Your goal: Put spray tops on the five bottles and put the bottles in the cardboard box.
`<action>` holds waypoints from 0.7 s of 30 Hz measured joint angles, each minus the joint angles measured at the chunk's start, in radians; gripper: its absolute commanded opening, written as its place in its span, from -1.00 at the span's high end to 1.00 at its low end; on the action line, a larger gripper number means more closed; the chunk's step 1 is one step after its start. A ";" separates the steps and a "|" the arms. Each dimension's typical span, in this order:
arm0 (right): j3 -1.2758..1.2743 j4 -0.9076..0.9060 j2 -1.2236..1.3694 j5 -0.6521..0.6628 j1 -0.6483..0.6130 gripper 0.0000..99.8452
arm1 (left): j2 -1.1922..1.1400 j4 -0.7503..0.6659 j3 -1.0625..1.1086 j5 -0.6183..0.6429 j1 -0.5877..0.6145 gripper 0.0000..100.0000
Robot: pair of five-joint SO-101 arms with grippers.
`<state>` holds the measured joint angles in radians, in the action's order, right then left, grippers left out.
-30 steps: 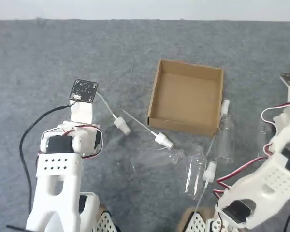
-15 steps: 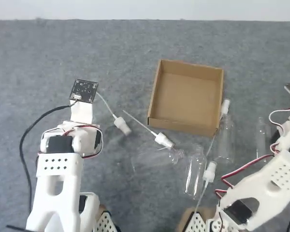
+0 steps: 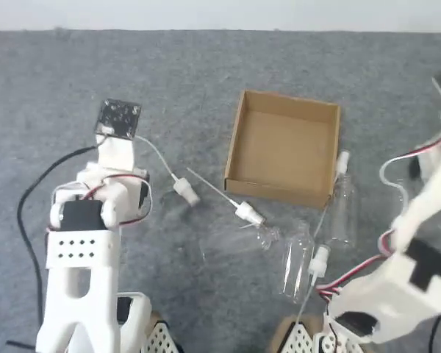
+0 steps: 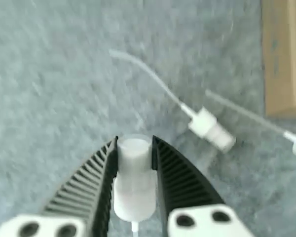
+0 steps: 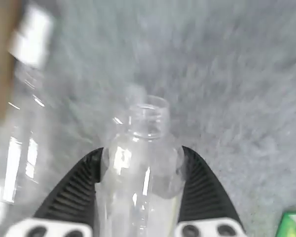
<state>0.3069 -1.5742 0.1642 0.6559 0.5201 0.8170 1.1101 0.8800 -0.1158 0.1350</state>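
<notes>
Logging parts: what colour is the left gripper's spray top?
The spray top is white; best in the left wrist view.

— Where is there room round the cardboard box [image 3: 278,193]?
— From above: its inside is open. The bench [image 3: 176,81] on its far side and off its left wall is open carpet.
— And the near side?
— Crowded. The left spray top [image 3: 185,190] lies off the near-left corner, the middle spray top [image 3: 249,214] just before the near wall, both trailing thin tubes slantwise. Past them lie the left clear bottle [image 3: 231,241], the right clear bottle [image 3: 296,257] and a third spray top [image 3: 320,261], close together. A bottle [image 3: 341,213] with a loose spray top by its mouth lies just beside the near-right corner.
— The flanks?
— The left arm [image 3: 77,250] stands well off the left wall; the right arm [image 3: 415,268] blocks the right.
</notes>
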 measured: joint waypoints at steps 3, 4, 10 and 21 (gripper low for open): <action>-0.029 -0.005 -0.127 -0.071 -0.089 0.99 | 0.000 0.046 -0.086 0.000 0.000 0.98; -0.051 -0.005 -0.172 -0.091 -0.124 0.99 | 0.000 0.063 -0.117 0.000 0.000 0.98; -0.250 0.032 -0.462 -0.210 -0.396 0.99 | 0.000 0.166 -0.281 0.011 0.000 0.98; -0.752 0.324 -0.884 -0.397 -0.914 0.99 | 0.095 0.270 -0.453 0.077 -0.002 0.98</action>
<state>-0.4450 -1.2505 -0.7196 0.2585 -0.3943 0.9122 1.3802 0.4273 -0.0391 0.1335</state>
